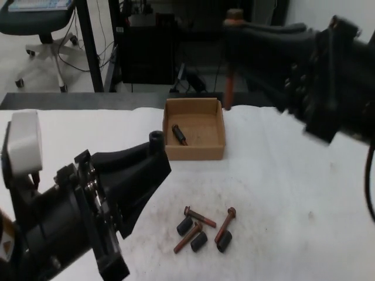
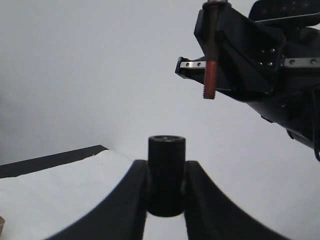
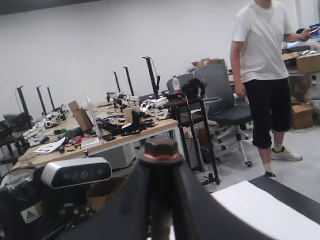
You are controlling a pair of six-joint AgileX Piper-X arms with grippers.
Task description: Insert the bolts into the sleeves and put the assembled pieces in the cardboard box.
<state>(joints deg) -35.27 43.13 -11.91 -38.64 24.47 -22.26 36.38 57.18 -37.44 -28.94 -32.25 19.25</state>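
Waiting to be joined, a black sleeve [image 2: 166, 175] and a reddish bolt [image 2: 209, 75] hang in the air above the tabletop [image 1: 293, 193], each in its own claw and not touching the other. The sleeve stands upright with its open bore facing up, pinched on both sides by the left claw [image 1: 154, 147], whose fingers are closed firmly around its lower half. The bolt hangs threaded end down from the right claw [image 3: 161, 172], which is closed on the shank just under the hex head. In the left wrist view the bolt's tip is above the sleeve's mouth and off to one side, so the two do not look lined up and insertion has not begun.

As for progress, one assembled piece [image 1: 179, 134] already lies in the cardboard box [image 1: 194, 153], which sits toward the far edge of the tabletop, about midway along it. Nearer the front edge, three loose bolts [image 1: 199, 217] and three loose sleeves [image 1: 199, 241] lie in a small cluster. The task therefore looks about a fifth done: the held pair needs mating and boxing, then three more pairs.
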